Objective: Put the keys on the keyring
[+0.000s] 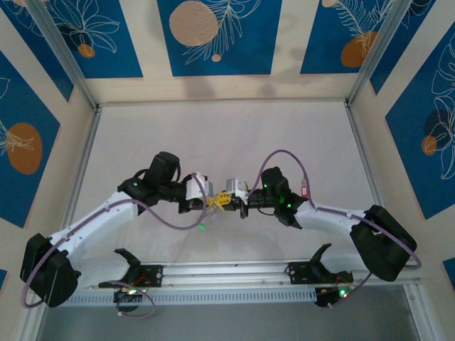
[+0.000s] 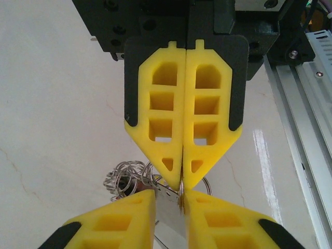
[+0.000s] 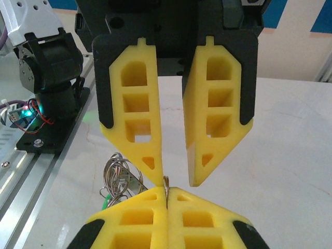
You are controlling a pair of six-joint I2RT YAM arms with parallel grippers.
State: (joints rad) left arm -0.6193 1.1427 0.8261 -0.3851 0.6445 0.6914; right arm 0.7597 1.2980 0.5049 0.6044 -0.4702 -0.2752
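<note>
Both grippers meet tip to tip above the middle of the table. My right gripper [image 1: 229,200] [image 3: 167,191] [image 2: 182,185] is shut on the thin silvery keyring [image 3: 166,181] [image 2: 207,182], whose wire pokes out between its yellow fingertips. My left gripper [image 1: 212,202] [image 2: 169,193] [image 3: 176,182] faces it with its jaws a small gap apart, one fingertip right beside the ring wire. A flat metal key [image 2: 168,207] shows in that gap. A tangle of small rings [image 2: 122,176] [image 3: 116,171] hangs to the side, with a green tag [image 3: 106,202] [image 1: 202,226] below it.
An aluminium rail [image 1: 227,273] [image 2: 306,129] runs along the near table edge, with black arm bases [image 3: 49,88] on it. Purple cables [image 1: 167,217] loop from both arms. Metal posts [image 1: 64,64] and patterned walls enclose the white table [image 1: 227,135].
</note>
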